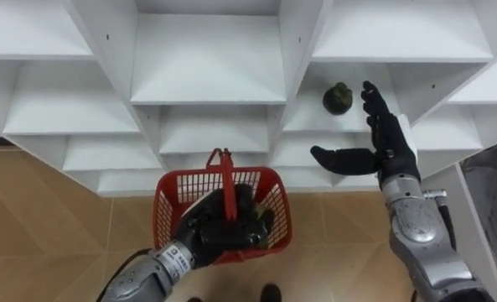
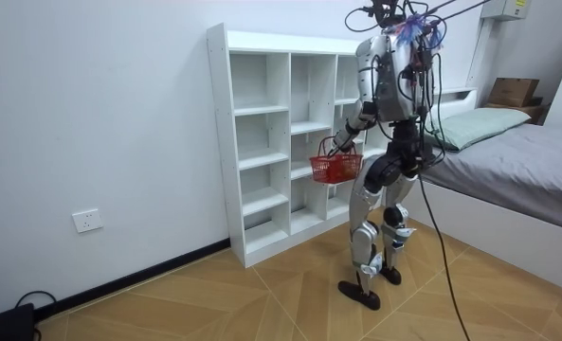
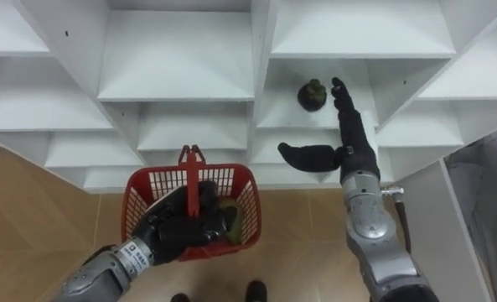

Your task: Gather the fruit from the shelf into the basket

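Shelving [image 1: 206, 67] of white boards, divided into open compartments, stood before the robot, with wood floor [image 1: 47, 218] at its foot. Low and left of centre in the eye views, the left hand [image 1: 210, 226] was curled tightly round the upright handle [image 1: 225, 172] of a red basket [image 1: 171, 197]. The basket hung over the floor just in front of the shelving. Inside it, against the hand's right side, lay a dark greenish lump [image 1: 266, 225], too hidden to name.

Higher and to the right, in the column of compartments next to the middle one, a dark green fruit [image 1: 338, 98] sat on a shelf board. Just beside it, on its right, was the right hand [image 1: 388, 138]. Its fingers were straight and pointed into that compartment, and its thumb was spread wide to the left, below the fruit. It held nothing, and a narrow gap showed between fingertips and fruit.

In the room view, a wall socket [image 2: 87, 221] sat low on the white wall at the left, and the shelving stood against the same wall. The robot stood upright close in front of the shelving, with the basket held out about level with its hips. A bed [image 2: 527, 156] with a grey cover lay at the room view's right, beyond the robot.
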